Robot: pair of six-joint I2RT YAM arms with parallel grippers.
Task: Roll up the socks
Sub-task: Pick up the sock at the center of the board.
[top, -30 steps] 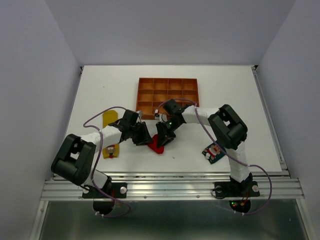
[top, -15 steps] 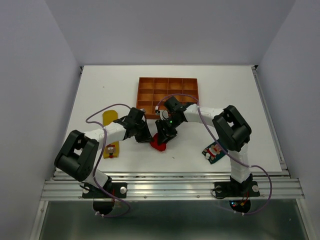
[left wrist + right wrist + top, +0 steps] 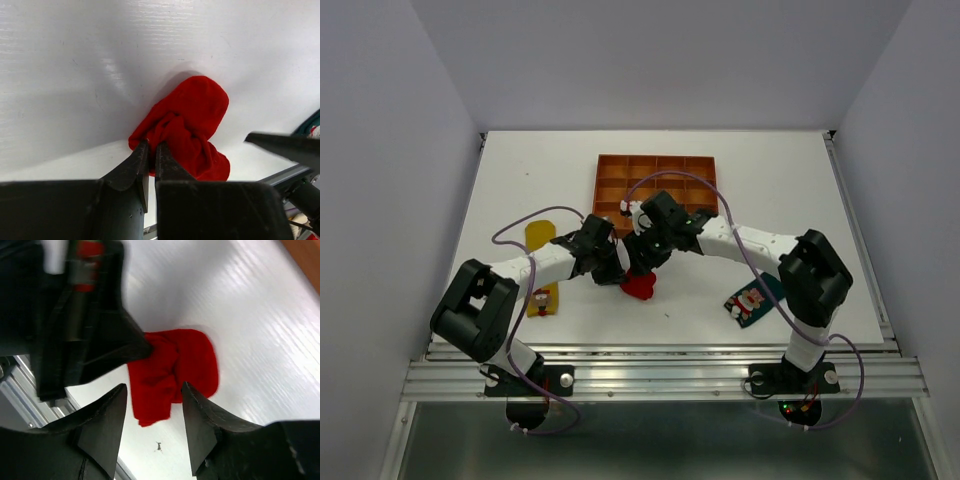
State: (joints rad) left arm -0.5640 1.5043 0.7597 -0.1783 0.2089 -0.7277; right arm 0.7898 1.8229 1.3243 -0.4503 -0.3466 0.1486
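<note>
Your smooth white table [image 3: 770, 190] carries everything. The rigid orange-brown plastic tray of square compartments [image 3: 655, 178] stands at its far middle, apart from the work. Both arms converge just in front of it, over the soft red fabric sock [image 3: 192, 125], which lies bunched into a loose, rumpled lump near the table's centre. Your left gripper [image 3: 151, 147] is pinched tight on a fold at the lump's edge, probably to anchor the cloth. Your right gripper [image 3: 153, 387] hangs above the lump with its jaws apart and nothing between them. The flat yellow sock [image 3: 540, 240] lies to the left, partly under the left arm. The dark teal-green sock [image 3: 750, 300] lies to the right, and both look unrolled.
</note>
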